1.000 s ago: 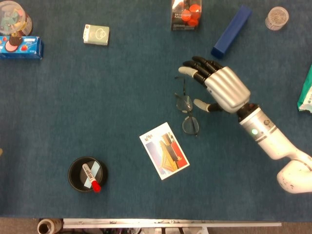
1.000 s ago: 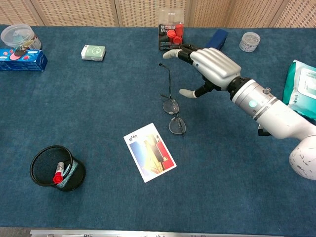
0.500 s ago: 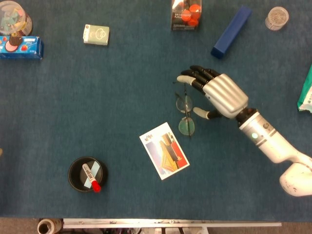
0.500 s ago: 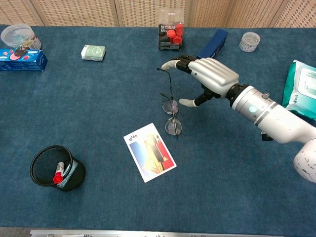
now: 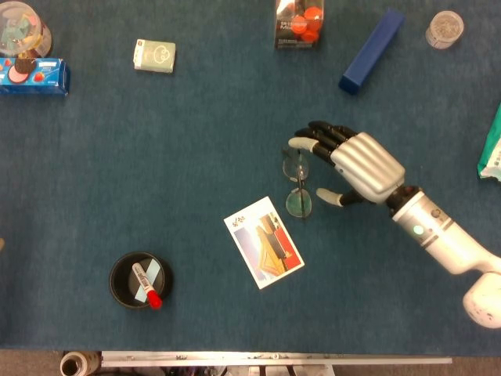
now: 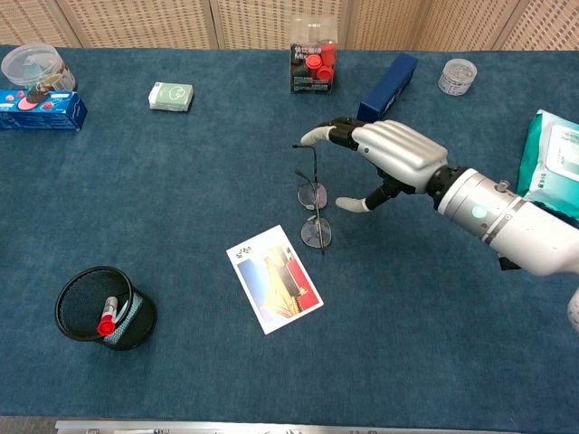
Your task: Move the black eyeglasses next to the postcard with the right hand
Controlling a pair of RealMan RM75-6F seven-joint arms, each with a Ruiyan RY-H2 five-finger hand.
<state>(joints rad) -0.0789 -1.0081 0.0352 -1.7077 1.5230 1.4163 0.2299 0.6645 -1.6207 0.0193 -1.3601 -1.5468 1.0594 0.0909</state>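
Note:
The black eyeglasses [image 5: 297, 185] [image 6: 315, 214] lie on the blue cloth just up and right of the postcard [image 5: 264, 242] [image 6: 273, 278], the lower lens a short gap from its corner. One temple stands up toward my fingertips [image 6: 314, 136]. My right hand [image 5: 358, 163] [image 6: 393, 155] hovers over the glasses from the right, fingers spread and curved. The fingertips touch the raised temple, and the thumb [image 5: 329, 196] lies just right of the lower lens. No firm grip shows. My left hand is in neither view.
A black mesh cup [image 5: 140, 279] with a red-capped marker stands front left. At the back are a blue box [image 5: 372, 50], a pack with red caps [image 5: 298, 23], a small green-white box [image 5: 155, 56] and a clear jar [image 5: 444, 28]. A green-white pouch [image 6: 554, 161] lies far right.
My right hand has come down and nearer over the glasses, its fingertips reaching the raised temple. The glasses turned slightly, the lower lens shifting a little toward the postcard.

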